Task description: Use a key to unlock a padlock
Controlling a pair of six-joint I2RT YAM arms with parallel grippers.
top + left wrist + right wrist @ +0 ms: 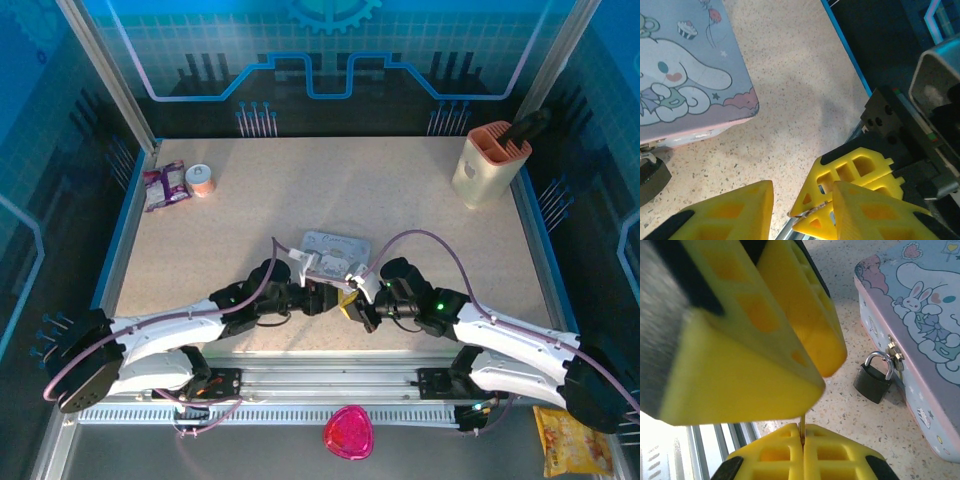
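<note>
Key (802, 425) was pinched in the right gripper (803, 436), shaft standing straight out of its tips, with the padlock (873, 381) hung on the tin (920, 340) just ahead and rightward; the left gripper (804, 192) was spread close by.

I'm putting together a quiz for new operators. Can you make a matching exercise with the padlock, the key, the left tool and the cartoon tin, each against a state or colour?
Column one:
1. padlock
2. key
3. left tool
4. tin

Column two:
A. open, fingers apart
B. pale blue
C. pinched in the right tool
D. hanging on the tin's side

Pairs: 1-D, 2-C, 3-A, 4-B
</note>
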